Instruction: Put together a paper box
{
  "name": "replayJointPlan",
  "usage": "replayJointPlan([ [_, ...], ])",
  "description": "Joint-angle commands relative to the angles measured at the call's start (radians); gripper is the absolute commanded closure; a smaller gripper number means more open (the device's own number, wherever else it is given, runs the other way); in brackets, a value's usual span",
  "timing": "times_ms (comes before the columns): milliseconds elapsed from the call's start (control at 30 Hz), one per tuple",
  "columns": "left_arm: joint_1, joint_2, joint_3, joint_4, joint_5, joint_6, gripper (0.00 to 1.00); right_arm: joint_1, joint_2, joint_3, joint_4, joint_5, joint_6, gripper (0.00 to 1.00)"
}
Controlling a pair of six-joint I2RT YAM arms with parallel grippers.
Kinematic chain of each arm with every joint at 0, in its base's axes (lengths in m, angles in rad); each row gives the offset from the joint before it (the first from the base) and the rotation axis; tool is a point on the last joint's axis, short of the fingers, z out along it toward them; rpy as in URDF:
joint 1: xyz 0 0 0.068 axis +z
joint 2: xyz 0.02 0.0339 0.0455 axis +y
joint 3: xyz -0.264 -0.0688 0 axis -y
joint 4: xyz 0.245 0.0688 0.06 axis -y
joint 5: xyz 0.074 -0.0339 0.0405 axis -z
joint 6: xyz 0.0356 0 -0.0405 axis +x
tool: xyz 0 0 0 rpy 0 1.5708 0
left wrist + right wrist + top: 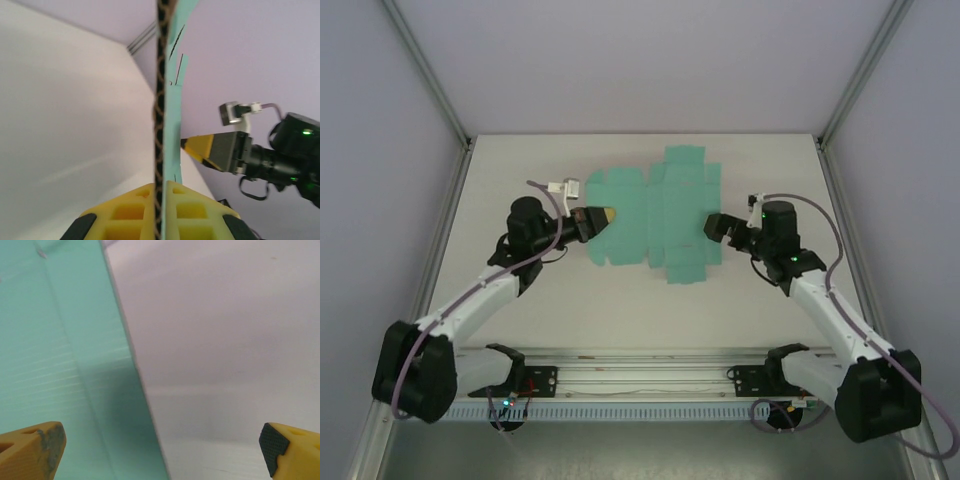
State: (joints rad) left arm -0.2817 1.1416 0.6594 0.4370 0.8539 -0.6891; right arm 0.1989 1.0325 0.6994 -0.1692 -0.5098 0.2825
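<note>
Barely started: paper box still a flat teal cut-out, no wall raised, no tab tucked.

Held up above the white surface between the two sets of fingers, flaps and tabs pointing outward, creases unfolded as far as the overhead view tells. Pinched at its edge by the left fingers, closed tight on it, the sheet seen edge-on rising from between them in the left wrist view. At the opposite edge, the right fingers spread wide with nothing between them, sheet ahead of one tip and bare surface ahead of the other. Left to do, by the look of it: every fold, standing the sides up, locking the tabs. No brand, label or readable writing anywhere in sight.
</note>
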Motion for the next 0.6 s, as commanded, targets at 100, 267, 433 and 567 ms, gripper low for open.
replayJointPlan([
  [100,0.002,-0.148,-0.01,-0.051,-0.026,-0.03,1.0,-0.036,-0.085,0.019,0.095,-0.359,0.001,0.16],
  [267,0.002,-0.202,-0.022,-0.051,-0.038,-0.043,1.0,-0.036,-0.125,0.038,0.095,-0.387,0.005,0.39],
  [433,0.002,-0.223,-0.018,-0.096,-0.053,-0.033,1.0,-0.036,-0.135,0.055,0.06,-0.334,-0.021,0.59],
  [567,0.002,-0.233,-0.037,-0.052,-0.048,-0.047,1.0,-0.036,-0.122,0.055,0.064,-0.352,-0.037,0.73],
])
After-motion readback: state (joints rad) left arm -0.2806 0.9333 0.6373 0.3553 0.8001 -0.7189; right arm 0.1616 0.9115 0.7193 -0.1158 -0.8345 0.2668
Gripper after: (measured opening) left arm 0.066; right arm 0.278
